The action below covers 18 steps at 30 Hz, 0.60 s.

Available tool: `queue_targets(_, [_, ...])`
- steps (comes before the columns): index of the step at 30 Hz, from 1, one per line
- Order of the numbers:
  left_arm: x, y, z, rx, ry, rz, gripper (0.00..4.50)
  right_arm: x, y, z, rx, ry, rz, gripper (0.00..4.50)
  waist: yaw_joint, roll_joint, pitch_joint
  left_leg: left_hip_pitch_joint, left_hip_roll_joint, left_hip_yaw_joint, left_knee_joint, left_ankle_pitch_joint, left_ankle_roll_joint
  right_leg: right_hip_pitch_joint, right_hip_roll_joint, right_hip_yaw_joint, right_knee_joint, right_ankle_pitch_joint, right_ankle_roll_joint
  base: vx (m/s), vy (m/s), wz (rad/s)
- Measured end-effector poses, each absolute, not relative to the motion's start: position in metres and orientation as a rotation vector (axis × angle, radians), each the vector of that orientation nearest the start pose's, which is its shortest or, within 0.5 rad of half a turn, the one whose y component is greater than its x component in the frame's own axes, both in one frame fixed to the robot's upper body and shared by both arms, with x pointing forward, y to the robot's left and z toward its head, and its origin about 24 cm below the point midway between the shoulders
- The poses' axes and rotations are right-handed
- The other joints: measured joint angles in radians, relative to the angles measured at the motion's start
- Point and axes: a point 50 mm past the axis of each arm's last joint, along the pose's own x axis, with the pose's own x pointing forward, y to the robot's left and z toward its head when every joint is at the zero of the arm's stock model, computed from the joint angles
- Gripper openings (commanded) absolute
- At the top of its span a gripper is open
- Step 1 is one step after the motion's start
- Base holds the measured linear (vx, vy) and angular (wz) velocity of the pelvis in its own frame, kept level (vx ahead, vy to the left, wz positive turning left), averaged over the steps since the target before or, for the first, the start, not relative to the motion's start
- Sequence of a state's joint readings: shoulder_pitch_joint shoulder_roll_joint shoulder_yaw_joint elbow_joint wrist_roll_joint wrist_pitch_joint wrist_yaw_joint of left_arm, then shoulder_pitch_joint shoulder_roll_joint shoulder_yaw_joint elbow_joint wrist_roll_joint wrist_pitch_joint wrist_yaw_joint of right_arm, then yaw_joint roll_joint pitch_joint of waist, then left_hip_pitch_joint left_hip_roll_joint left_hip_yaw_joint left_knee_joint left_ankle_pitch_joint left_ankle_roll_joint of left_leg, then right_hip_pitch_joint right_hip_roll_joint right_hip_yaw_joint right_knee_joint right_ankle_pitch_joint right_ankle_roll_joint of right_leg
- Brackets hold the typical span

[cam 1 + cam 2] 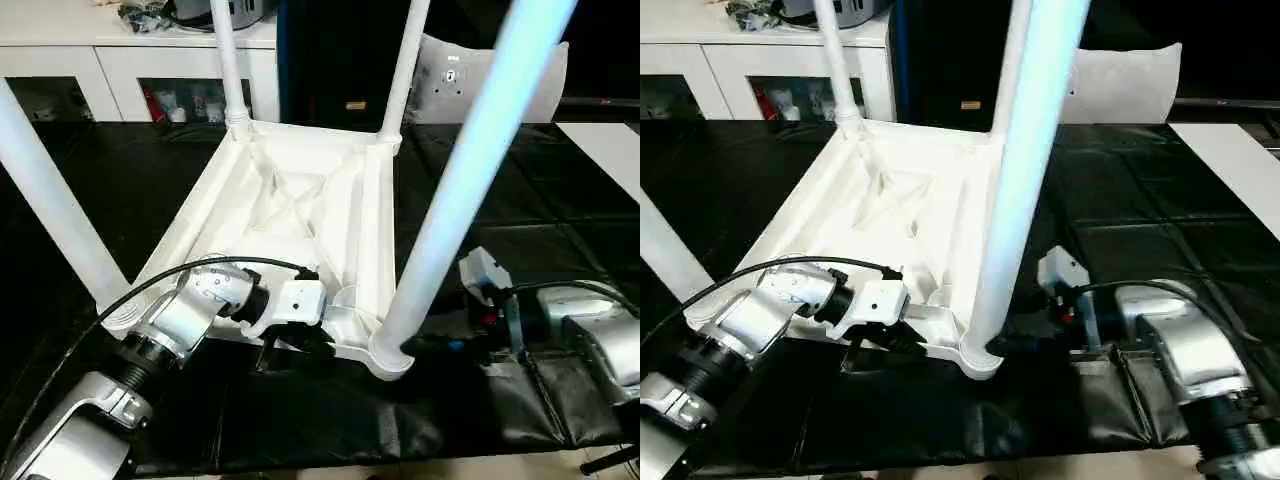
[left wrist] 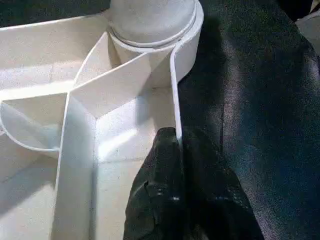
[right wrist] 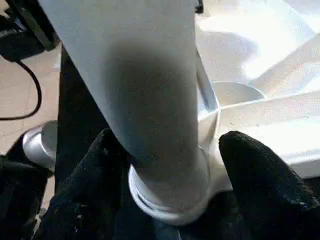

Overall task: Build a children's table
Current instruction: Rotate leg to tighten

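Observation:
The white tabletop [image 1: 300, 190] lies upside down on the black mat, X-ribbed underside up. A long white leg stands in each of its corner sockets: far left [image 1: 228, 60], far right [image 1: 405, 70], near left [image 1: 50, 200] and near right [image 1: 470, 170]. My left gripper [image 2: 177, 150] is shut on the thin near rim of the tabletop, one black finger on each side of the wall, beside the near right socket. My right gripper [image 3: 170, 165] clasps the base of the near right leg [image 3: 150, 100] at its socket, with a finger touching on either side.
A white cabinet with glass doors [image 1: 120, 60] stands behind the mat at the back left. A white padded object [image 1: 490, 80] sits at the back right and a white board [image 1: 610, 140] lies at the right edge. The mat's front edge [image 1: 400, 455] meets pale floor.

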<state>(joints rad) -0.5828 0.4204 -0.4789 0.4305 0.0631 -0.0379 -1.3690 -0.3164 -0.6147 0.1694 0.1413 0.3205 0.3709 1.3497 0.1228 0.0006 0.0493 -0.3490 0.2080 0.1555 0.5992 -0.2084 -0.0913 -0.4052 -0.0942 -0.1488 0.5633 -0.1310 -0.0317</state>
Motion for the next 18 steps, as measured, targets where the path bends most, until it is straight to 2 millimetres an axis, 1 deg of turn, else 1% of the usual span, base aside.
queue_targets(1, [0.2914,0.1055,0.0591,0.681,0.389,-1.687,0.0,0.2641,-0.1848,0.075,-0.116,0.445,1.399,2.77,0.0,0.0,0.0,0.0,0.0,0.0,0.0,0.0,0.0,0.0,0.0,0.0,0.0,0.0,0.0,0.0,0.0,0.0])
queue_targets(3, [0.2914,0.1054,0.0592,0.683,0.386,-1.688,0.0,0.2639,-0.1828,0.0743,-0.111,0.441,1.407,2.7,0.0,0.0,0.0,0.0,0.0,0.0,0.0,0.0,0.0,0.0,0.0,0.0,0.0,0.0,0.0,0.0,0.0,0.0])
queue_targets(4, [0.2914,0.1054,0.0592,0.684,0.385,-1.689,0.0,0.2636,-0.1813,0.0735,-0.108,0.441,1.413,2.5,0.0,0.0,0.0,0.0,0.0,0.0,0.0,0.0,0.0,0.0,0.0,0.0,0.0,0.0,0.0,0.0,0.0,0.0])
queue_targets(5, [0.2913,0.1055,0.0592,0.685,0.385,-1.689,0.0,0.2634,-0.1806,0.0731,-0.108,0.444,1.418,2.41,0.0,0.0,0.0,0.0,0.0,0.0,0.0,0.0,0.0,0.0,0.0,0.0,0.0,0.0,0.0,0.0,0.0,0.0])
queue_targets(8, [0.2913,0.1054,0.0592,0.685,0.384,-1.689,0.0,0.263,-0.1799,0.0724,-0.106,0.449,1.425,2.25,0.0,-0.001,0.0,0.0,0.0,0.0,0.0,0.0,0.0,0.0,0.0,0.0,0.0,0.0,0.0,0.0,0.0,0.0])
queue_targets(9, [0.2913,0.1054,0.0592,0.685,0.384,-1.689,0.0,0.263,-0.1799,0.0723,-0.106,0.449,1.425,2.08,0.0,-0.001,0.0,0.0,0.0,0.0,0.0,0.0,0.0,0.0,0.0,0.0,0.0,0.0,0.0,0.0,0.0,0.0])
queue_targets(13, [0.2913,0.1053,0.0592,0.683,0.384,-1.689,0.0,0.2629,-0.1804,0.0722,-0.09,0.457,1.42,2.01,0.001,-0.001,0.0,0.0,0.0,0.0,0.0,0.0,0.0,0.0,0.0,0.0,0.0,0.0,0.0,0.0,0.0,0.0])
queue_targets(15, [0.2915,0.1034,0.0585,0.649,0.392,-1.677,0.0,0.2624,-0.1801,0.0716,-0.064,0.463,1.408,1.98,0.001,-0.001,0.0,0.0,0.0,0.0,0.0,0.0,0.0,0.0,0.0,0.0,0.001,0.0,0.0,0.0,0.0,0.0])
queue_targets(17, [0.2939,0.1027,0.0574,0.6,0.421,-1.623,0.0,0.2633,-0.178,0.0698,-0.028,0.457,1.352,1.96,-0.001,-0.001,0.0,0.001,0.0,0.0,0.001,0.001,-0.001,0.0,0.0,0.001,0.002,0.0,0.0,0.0,0.0,0.0])
queue_targets(18, [0.2954,0.1025,0.0572,0.587,0.427,-1.596,0.0,0.265,-0.1782,0.0699,-0.021,0.454,1.321,1.96,-0.005,-0.001,0.0,0.001,0.0,0.0,0.001,0.001,-0.002,0.0,0.0,0.001,0.002,0.0,0.0,0.0,0.0,0.0])
